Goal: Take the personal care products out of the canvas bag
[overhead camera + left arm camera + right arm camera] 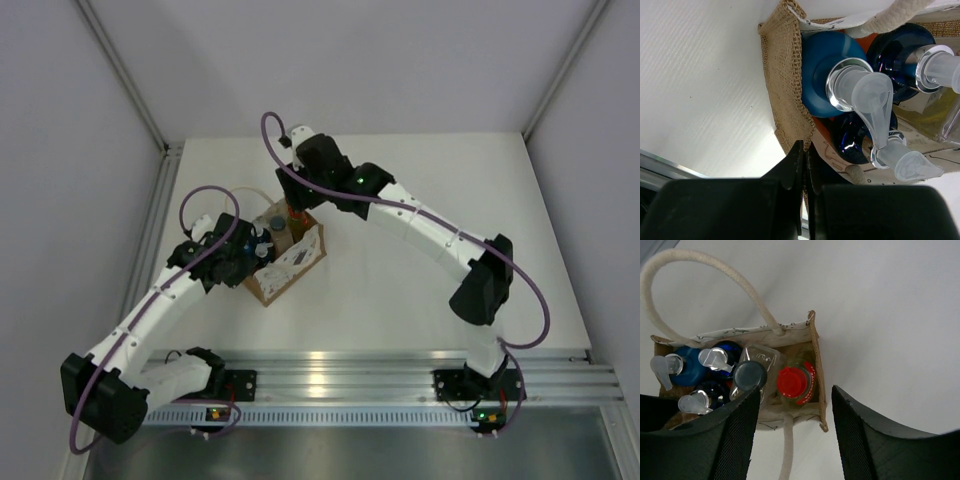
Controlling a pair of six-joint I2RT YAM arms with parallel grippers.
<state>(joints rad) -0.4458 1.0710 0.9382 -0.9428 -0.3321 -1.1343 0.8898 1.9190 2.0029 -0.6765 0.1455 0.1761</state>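
Right gripper (795, 392), fingers parted, hangs over the canvas bag (813, 352) holding 5 upright bottles (749, 376), its floppy rim seemingly clenched in the left gripper (804, 150); you take the red-capped yellow bottle (796, 382), directly beneath, at the neck: light, rigid, probably slick.

The bottles (790, 382) are all standing inside the canvas bag (290, 262), which is sitting on the table (430, 220), left of frame centre.
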